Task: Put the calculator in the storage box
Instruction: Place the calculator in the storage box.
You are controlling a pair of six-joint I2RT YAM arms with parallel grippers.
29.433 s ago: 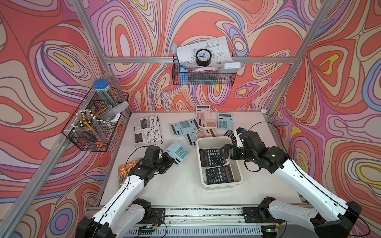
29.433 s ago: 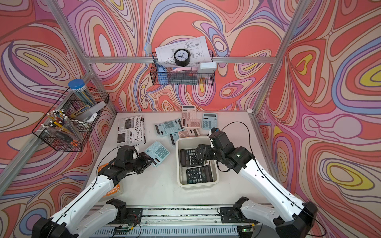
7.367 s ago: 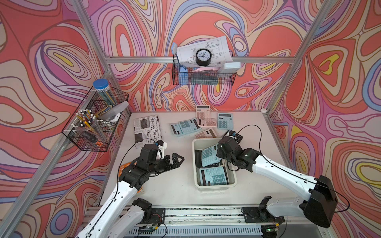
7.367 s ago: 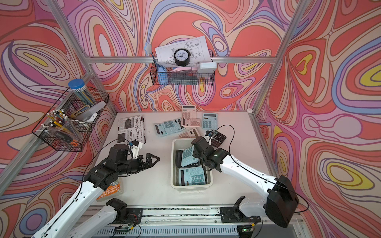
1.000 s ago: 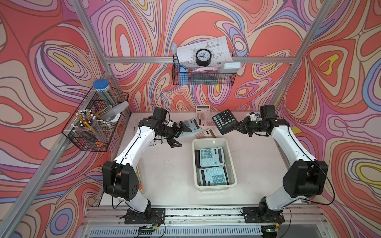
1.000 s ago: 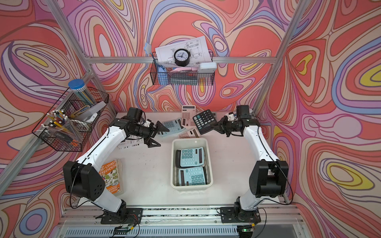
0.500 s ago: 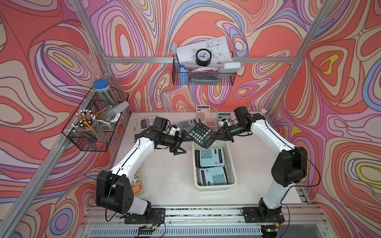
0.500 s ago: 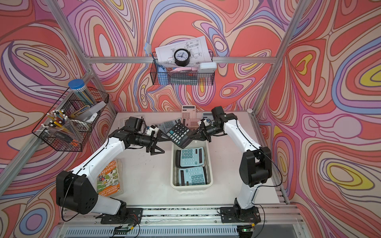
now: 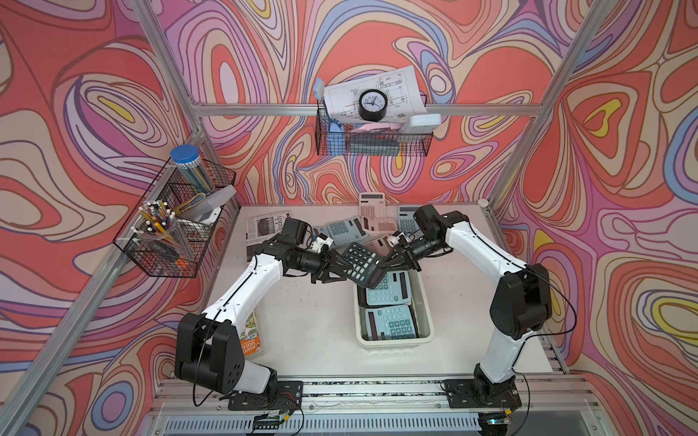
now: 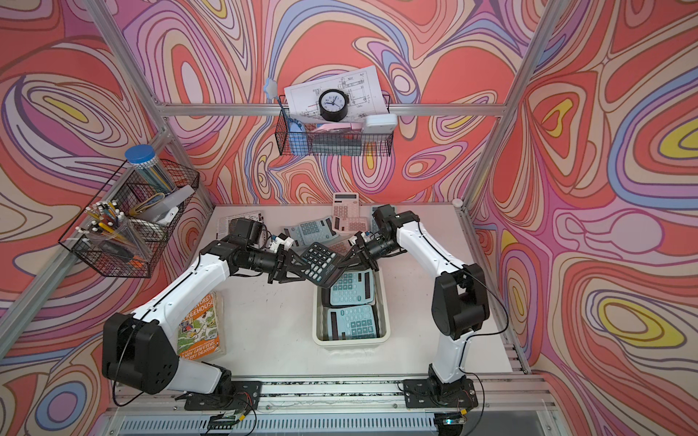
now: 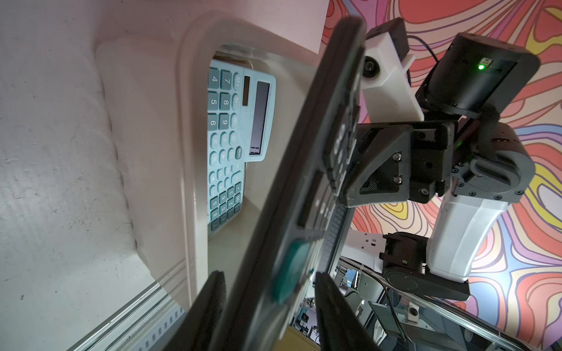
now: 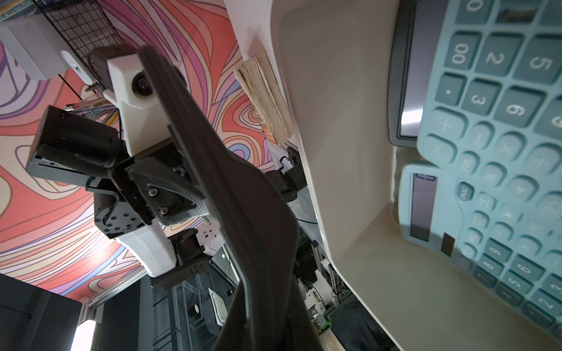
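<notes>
— Left wrist view: what sits between your fingers?
— My left end effector point(image 11: 270, 275) has one finger on each side of the black calculator point(image 11: 304, 182). I cannot tell whether they are pressing it.
— And nearest your bases?
— In both top views the cream storage box point(image 9: 394, 339) lies on the surface point(image 9: 302, 321). A light-blue calculator point(image 9: 391, 322) lies flat at its near end, and a second light-blue calculator point(image 9: 389, 290) lies behind it.
— Where is the black one?
— It is raised and tilted, keys up, over the box's far left corner, between my two arms. My right end effector point(image 9: 383, 260) is clamped on the side toward my right arm.
— Beyond that?
— A blue calculator point(image 9: 342, 230) and a pink calculator point(image 9: 372, 204) lie on the surface near the back wall.
</notes>
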